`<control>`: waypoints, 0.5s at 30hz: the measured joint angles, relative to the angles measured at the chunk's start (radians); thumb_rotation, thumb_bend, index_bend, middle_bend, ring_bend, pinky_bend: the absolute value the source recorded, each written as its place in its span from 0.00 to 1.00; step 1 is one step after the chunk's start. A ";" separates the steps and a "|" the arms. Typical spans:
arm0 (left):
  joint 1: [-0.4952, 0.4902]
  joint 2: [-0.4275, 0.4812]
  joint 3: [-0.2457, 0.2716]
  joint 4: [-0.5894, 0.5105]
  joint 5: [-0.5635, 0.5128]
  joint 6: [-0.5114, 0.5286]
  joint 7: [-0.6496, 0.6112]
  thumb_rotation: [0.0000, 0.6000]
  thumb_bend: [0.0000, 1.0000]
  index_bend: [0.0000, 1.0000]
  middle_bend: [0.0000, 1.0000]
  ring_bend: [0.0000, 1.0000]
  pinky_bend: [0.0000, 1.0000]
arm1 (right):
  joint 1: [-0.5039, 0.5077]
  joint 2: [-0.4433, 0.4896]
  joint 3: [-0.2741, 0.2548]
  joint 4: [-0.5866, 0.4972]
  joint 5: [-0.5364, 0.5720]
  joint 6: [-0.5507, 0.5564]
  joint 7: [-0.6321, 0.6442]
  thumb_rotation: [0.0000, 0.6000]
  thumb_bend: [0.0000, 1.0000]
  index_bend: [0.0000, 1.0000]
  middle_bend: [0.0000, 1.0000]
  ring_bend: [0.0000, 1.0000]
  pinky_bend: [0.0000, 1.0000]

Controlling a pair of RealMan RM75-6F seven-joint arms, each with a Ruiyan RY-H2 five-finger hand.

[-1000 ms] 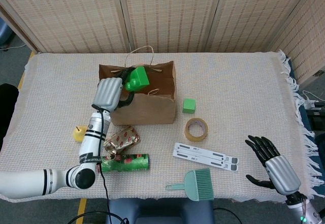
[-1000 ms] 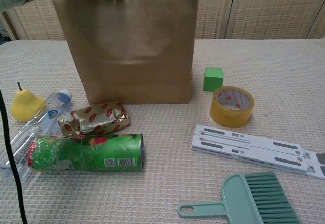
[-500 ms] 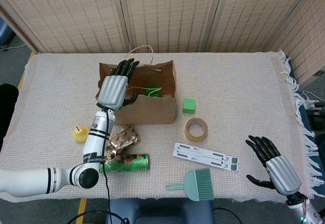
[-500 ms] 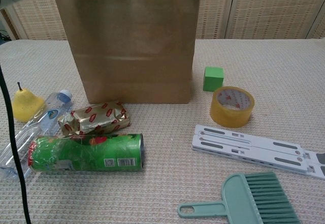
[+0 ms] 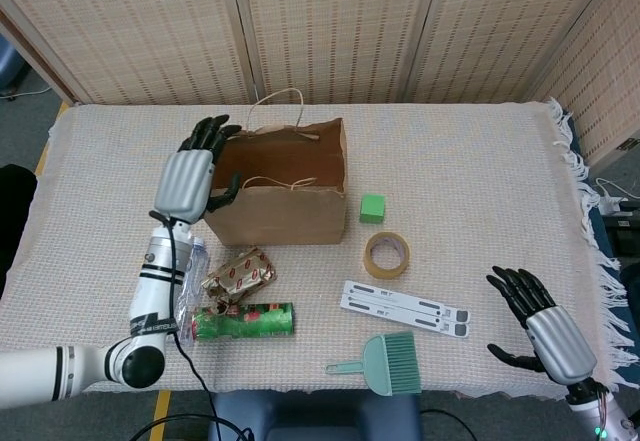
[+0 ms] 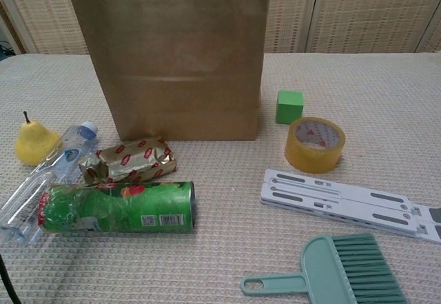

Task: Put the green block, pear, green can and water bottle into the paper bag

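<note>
Presently, we see all four targets outside the bag (image 6: 176,63), so we judge every item remains to be packed. We note the green block (image 6: 289,106), a matte cube, just right of the bag; the pear (image 6: 29,140), yellow and waxy; the clear, ribbed plastic bottle (image 6: 45,178) beside it; and the can (image 6: 117,207), a glossy green cylinder lying on its side. Our left hand (image 5: 188,176) hovers empty by the bag's left rim, fingers spread. Our right hand (image 5: 538,321) waits empty, fingers apart, at the table's (image 5: 480,191) woven right edge. The bag is stiff brown paper, upright.
</note>
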 measured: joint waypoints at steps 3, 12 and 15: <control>0.094 0.050 0.038 -0.049 0.095 0.064 -0.041 1.00 0.56 0.39 0.33 0.30 0.45 | 0.000 0.000 -0.001 -0.001 0.000 -0.004 -0.002 1.00 0.07 0.00 0.00 0.00 0.02; 0.406 0.139 0.296 -0.106 0.456 0.231 -0.257 1.00 0.56 0.50 0.50 0.47 0.58 | 0.001 -0.009 -0.003 0.001 -0.008 -0.009 -0.021 1.00 0.07 0.00 0.00 0.00 0.02; 0.467 0.141 0.389 -0.074 0.538 0.233 -0.294 1.00 0.50 0.46 0.46 0.42 0.55 | 0.003 -0.012 -0.002 0.001 -0.010 -0.011 -0.029 1.00 0.07 0.00 0.00 0.00 0.02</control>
